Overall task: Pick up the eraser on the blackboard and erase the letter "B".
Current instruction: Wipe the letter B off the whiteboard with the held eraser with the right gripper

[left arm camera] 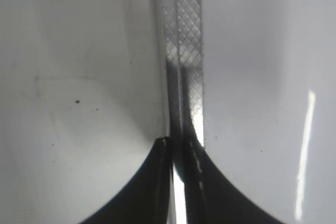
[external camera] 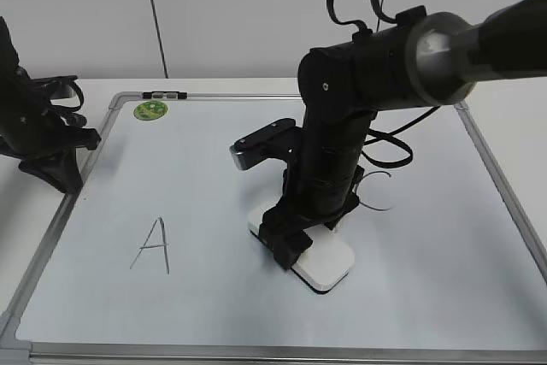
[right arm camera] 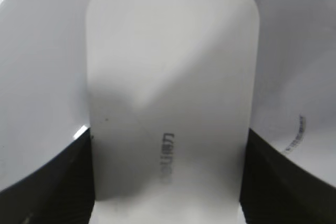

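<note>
The white eraser [external camera: 329, 264] lies flat on the blackboard [external camera: 214, 305], a little right of its middle. My right gripper [external camera: 297, 244] is down on it, one finger against each long side. In the right wrist view the eraser [right arm camera: 168, 77] fills the space between the two fingers of the right gripper [right arm camera: 168, 182], grey print facing up. The letter "B" does not show; the right arm and eraser cover that part of the board. My left gripper [external camera: 55, 168] is shut and empty at the board's left edge, over the grey frame [left arm camera: 186, 51].
The letter "A" [external camera: 154, 245] is at the board's front left. The letter "C" [external camera: 380, 190] shows partly behind the right arm. A green round magnet [external camera: 150, 109] sits at the far left corner.
</note>
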You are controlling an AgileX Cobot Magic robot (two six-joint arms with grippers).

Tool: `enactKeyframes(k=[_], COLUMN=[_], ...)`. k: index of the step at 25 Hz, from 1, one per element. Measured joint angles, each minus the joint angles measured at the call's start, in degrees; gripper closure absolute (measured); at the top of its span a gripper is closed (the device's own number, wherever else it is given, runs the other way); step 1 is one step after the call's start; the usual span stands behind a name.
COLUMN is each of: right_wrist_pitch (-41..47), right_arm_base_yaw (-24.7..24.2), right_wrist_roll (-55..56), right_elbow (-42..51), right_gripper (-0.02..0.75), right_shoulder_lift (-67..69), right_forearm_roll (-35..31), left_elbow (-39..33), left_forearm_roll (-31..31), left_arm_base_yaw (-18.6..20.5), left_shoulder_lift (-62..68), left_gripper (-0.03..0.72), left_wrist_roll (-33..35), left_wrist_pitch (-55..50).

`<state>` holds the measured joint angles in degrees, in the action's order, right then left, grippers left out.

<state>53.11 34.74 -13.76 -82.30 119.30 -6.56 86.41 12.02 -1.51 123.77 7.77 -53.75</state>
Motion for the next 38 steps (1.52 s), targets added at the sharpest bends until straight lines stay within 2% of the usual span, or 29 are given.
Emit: enactKeyframes(k=[9, 18, 29, 38], right_wrist_pitch=[-0.4, 0.1, 3.4, 5.0], right_arm_base_yaw=[-6.8, -8.8, -8.3, -1.2], right_wrist_roll=[0.0, 0.1, 0.1, 0.3], right_elbow=[-0.2, -1.2, -2.5, -2.8], right_gripper=[0.207, 0.207, 0.207, 0.208], right_shoulder_lift=[0.0, 0.3, 0.7, 0.7], right_forearm_roll=[1.2, 2.3, 2.3, 2.1], left_elbow=[0.0, 0.0, 0.0, 0.0], left_forearm_roll=[0.6, 1.7, 1.8, 1.9], left_arm_base_yaw=[0.0, 0.0, 0.0, 0.0], left_shoulder_lift=[0.1, 0.1, 0.1, 0.1], left_gripper=[0.661, 0.661, 0.662, 0.662], left_wrist_roll=[0.0, 0.0, 0.0, 0.0], left_wrist_pitch=[0.4, 0.7, 0.7, 0.7])
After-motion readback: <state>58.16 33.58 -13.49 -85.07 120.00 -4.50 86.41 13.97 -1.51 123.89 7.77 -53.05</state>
